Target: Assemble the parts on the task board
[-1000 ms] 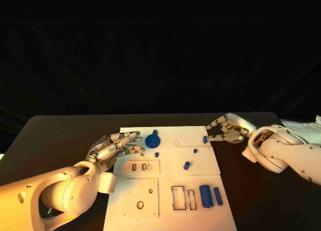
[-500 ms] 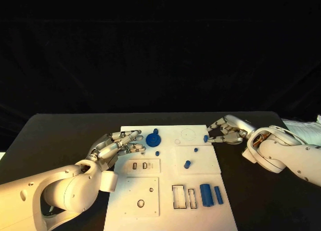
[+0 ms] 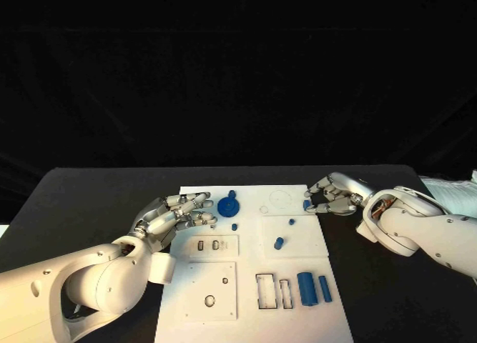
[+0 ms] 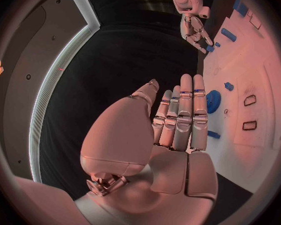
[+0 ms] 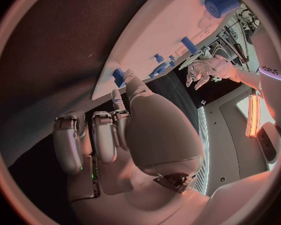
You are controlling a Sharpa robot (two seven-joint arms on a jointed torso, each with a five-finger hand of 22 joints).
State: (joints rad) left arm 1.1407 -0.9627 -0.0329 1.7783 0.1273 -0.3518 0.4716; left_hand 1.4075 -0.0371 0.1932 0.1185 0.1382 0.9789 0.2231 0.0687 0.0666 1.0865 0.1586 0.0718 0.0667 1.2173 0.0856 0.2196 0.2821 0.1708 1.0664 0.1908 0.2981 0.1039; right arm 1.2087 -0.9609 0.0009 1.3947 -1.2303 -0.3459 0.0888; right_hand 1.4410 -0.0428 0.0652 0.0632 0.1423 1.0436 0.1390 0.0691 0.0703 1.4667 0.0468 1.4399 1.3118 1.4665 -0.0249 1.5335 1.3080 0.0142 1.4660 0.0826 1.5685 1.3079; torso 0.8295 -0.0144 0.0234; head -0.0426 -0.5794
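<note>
Black table (image 3: 84, 193) is carrying the white task board (image 3: 300, 246) at centre. L hand (image 3: 176, 218) is hovering over the board's left edge w/ fingers slightly curled, close together, gripping nothing. R hand (image 3: 331, 194) is reaching for a small blue part (image 3: 306, 204) at the board's far right edge. Blue gear (image 3: 228, 208) is sitting near the L fingertips; two blue cylinders (image 3: 313, 289) are lying at the near right.

task board: white plate (image 3: 249, 286) lying flat mid-desk, long side running near to far, with outlined slots and recesses
gear part: blue toothed disc (image 3: 228, 209), far left of board
cylinders: two blue, (image 3: 306, 289) and (image 3: 324, 288), lying side by side, near right
small pegs: blue, (image 3: 278, 243) and (image 3: 291, 222), mid-board
</note>
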